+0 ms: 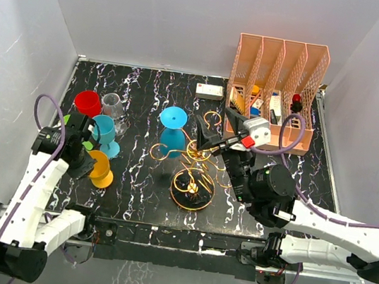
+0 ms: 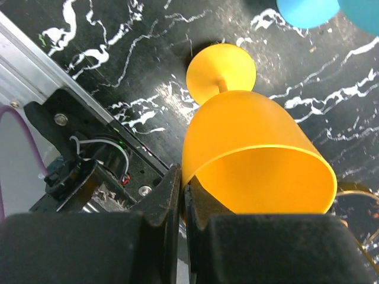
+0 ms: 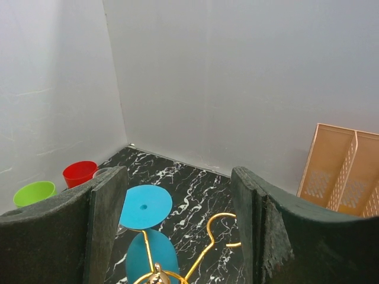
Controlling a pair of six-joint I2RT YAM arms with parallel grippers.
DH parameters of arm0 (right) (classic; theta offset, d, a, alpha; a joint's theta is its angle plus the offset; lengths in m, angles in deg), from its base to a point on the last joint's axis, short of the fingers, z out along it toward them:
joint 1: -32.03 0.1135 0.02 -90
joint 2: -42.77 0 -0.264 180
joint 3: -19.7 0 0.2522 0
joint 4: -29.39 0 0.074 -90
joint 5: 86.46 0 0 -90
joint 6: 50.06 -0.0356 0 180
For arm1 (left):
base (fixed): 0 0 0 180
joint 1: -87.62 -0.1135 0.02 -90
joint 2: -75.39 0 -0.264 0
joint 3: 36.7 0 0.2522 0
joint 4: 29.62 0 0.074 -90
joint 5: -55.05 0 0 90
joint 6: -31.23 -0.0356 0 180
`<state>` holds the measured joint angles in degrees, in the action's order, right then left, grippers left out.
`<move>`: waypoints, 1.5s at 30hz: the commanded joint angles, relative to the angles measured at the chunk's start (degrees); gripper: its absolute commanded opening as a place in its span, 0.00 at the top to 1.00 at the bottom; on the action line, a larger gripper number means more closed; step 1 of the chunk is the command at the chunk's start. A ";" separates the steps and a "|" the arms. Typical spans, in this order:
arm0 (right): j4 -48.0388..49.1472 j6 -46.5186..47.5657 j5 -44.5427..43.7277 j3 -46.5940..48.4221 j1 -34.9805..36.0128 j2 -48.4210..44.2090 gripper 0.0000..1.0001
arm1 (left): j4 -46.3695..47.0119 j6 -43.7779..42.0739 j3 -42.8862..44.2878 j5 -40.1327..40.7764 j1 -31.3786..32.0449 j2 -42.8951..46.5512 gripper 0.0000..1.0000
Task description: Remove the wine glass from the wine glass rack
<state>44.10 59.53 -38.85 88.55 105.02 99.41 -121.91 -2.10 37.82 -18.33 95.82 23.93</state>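
Note:
The gold wire wine glass rack (image 1: 195, 178) stands mid-table. A blue wine glass (image 1: 172, 129) hangs upside down from its far-left arm, also in the right wrist view (image 3: 145, 207) with a gold arm (image 3: 219, 231) beside it. My right gripper (image 1: 205, 136) is open and empty over the rack top, its jaws wide apart (image 3: 180, 189), just right of the blue glass. My left gripper (image 1: 92, 163) is shut on the rim of an orange wine glass (image 2: 254, 154), which is upright with its foot at the table at the left.
A red glass (image 1: 88, 103), a clear glass (image 1: 113, 105), a teal glass (image 1: 105, 133) and green ones (image 1: 68, 121) cluster at the left. An orange slotted organizer (image 1: 275, 91) stands at the back right. A small white box (image 1: 210, 91) lies near the back wall.

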 commanded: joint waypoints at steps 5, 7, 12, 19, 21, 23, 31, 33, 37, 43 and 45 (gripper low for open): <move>-1.28 1.98 -2.95 0.68 -0.23 -1.96 0.24 | -0.75 1.95 5.24 13.02 -0.03 -3.43 1.00; -1.87 2.35 -2.89 1.40 -0.24 -1.77 0.23 | -0.65 1.60 6.53 14.22 -0.31 -5.20 1.00; -5.35 2.96 -4.42 4.04 -0.27 -0.42 0.19 | 2.27 -1.14 8.89 13.13 -3.43 -7.91 1.00; -0.95 5.31 -16.81 8.76 -0.35 5.43 0.02 | 4.91 -6.15 8.60 5.96 -11.11 -10.27 1.00; 2.96 7.05 -18.42 8.45 -0.33 5.93 0.02 | 4.36 -6.14 9.21 5.89 -11.75 -10.48 1.00; 4.06 7.86 -18.72 8.33 -0.36 6.16 0.02 | 4.00 -6.04 9.39 5.68 -12.31 -10.66 1.00; 6.27 9.68 -17.76 10.77 -2.49 6.96 0.01 | 4.06 -6.10 8.88 3.50 -17.46 -11.76 1.00; -0.60 2.97 -17.59 14.58 -3.98 7.46 0.02 | 4.64 -7.29 8.01 2.72 -19.76 -12.37 1.00; -18.16 -4.11 -4.98 17.34 -4.97 4.05 0.02 | 5.86 -9.90 6.78 0.56 -24.89 -13.35 1.00; -26.54 -8.68 -5.72 20.74 -5.23 4.25 0.02 | 8.79 -13.41 5.14 -1.26 -32.28 -13.42 1.00; -26.62 -7.89 -7.37 20.70 -5.23 4.54 0.02 | 9.77 -13.77 4.21 -3.02 -33.76 -13.98 1.00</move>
<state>23.16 54.07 -46.57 106.74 100.10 103.30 -113.69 -13.19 43.72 -18.09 65.31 10.09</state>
